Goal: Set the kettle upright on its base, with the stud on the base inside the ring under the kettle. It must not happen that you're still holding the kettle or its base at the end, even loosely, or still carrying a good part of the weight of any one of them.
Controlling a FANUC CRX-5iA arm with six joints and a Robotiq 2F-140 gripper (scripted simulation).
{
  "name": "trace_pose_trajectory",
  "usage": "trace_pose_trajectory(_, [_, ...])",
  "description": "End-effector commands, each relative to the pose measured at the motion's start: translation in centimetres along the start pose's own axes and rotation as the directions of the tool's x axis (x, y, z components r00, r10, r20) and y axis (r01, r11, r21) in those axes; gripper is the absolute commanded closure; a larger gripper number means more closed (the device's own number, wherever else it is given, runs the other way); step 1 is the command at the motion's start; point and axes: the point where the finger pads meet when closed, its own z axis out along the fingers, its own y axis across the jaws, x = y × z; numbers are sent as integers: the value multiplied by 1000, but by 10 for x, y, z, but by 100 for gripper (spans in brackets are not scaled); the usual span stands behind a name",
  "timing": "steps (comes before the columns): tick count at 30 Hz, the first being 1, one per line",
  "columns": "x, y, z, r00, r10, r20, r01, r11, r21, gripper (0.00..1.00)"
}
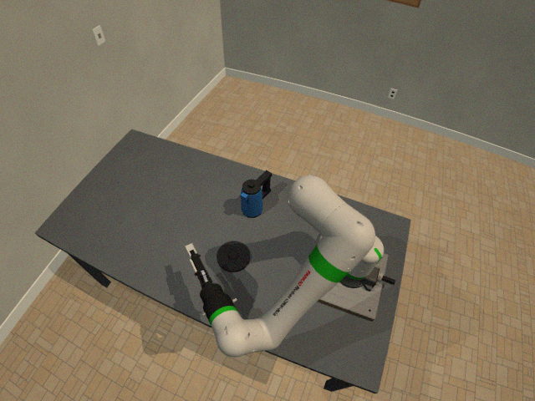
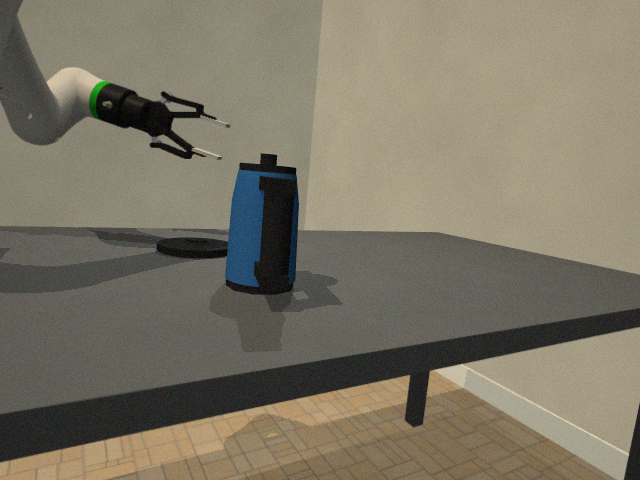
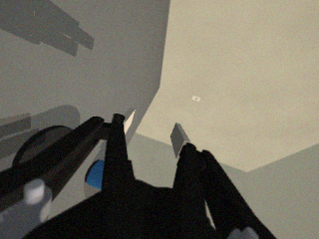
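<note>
The blue kettle (image 1: 252,199) with a black lid and black handle stands upright on the dark table, apart from its base; it also shows in the exterior view (image 2: 262,224) and as a blue patch in the wrist view (image 3: 96,172). The black round base (image 1: 233,256) lies flat on the table nearer the front, also seen in the exterior view (image 2: 192,247). My gripper (image 1: 191,254) hangs in the air to the left of the base, well away from the kettle. Its fingers (image 2: 217,139) stand partly open with nothing between them, as the wrist view (image 3: 152,130) also shows.
The arm's mount is a grey plate (image 1: 359,293) at the table's right end. The arm's wrist reaches out to the table's front edge. Walls stand behind and to the left of the table.
</note>
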Motion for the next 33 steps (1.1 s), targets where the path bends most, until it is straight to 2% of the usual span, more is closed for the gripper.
trace_pose_trajectory(1, [2, 30, -7, 1000, 0, 0, 0, 1000, 0, 53])
trace_pose_trajectory(4, [2, 37, -9, 1000, 0, 0, 0, 1000, 0, 53])
trace_pose_trajectory(10, [5, 77, -19, 1000, 0, 0, 0, 1000, 0, 53])
trace_pose_trajectory(14, [6, 92, -22, 1000, 0, 0, 0, 1000, 0, 53])
trace_pose_trajectory(26, [5, 96, -23, 1000, 4, 2, -4, 1000, 2, 53])
trace_pose_trajectory(33, [-6, 101, -16, 998, 54, 28, -55, 998, 18, 53])
